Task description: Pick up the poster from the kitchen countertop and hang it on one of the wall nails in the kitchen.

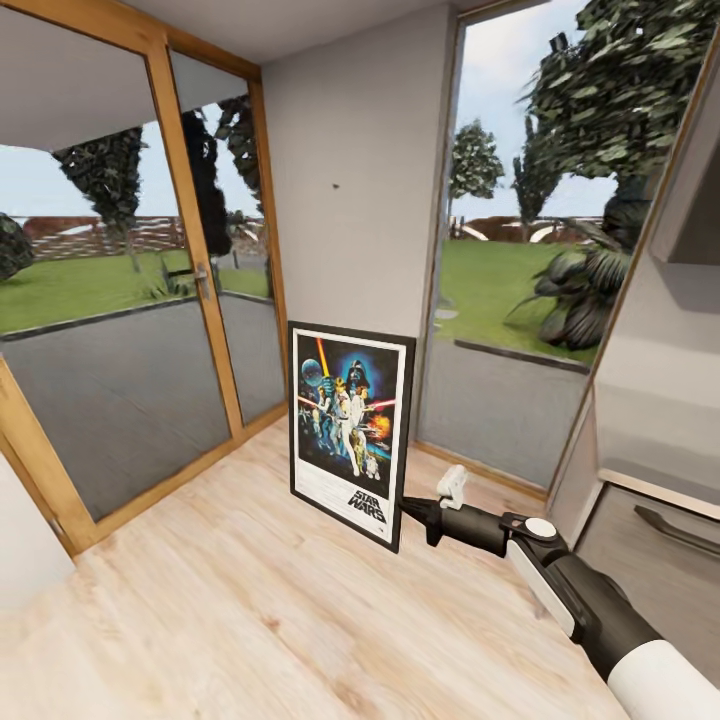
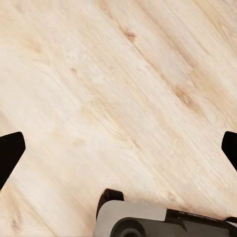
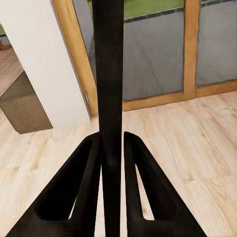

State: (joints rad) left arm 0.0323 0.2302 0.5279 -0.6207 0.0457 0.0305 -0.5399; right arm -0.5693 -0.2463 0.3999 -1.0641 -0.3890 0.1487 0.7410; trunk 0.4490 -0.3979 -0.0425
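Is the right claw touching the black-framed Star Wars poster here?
Touching. In the right wrist view both fingers of the right claw press against the black-framed Star Wars poster, its frame edge clamped between them with no gap.

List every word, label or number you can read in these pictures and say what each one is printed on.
"STAR WARS": black lettering at the lower right of the poster, which the right gripper holds by its edge.
Small print in the poster's white bottom border: too small to read.
No text is legible in either wrist view.
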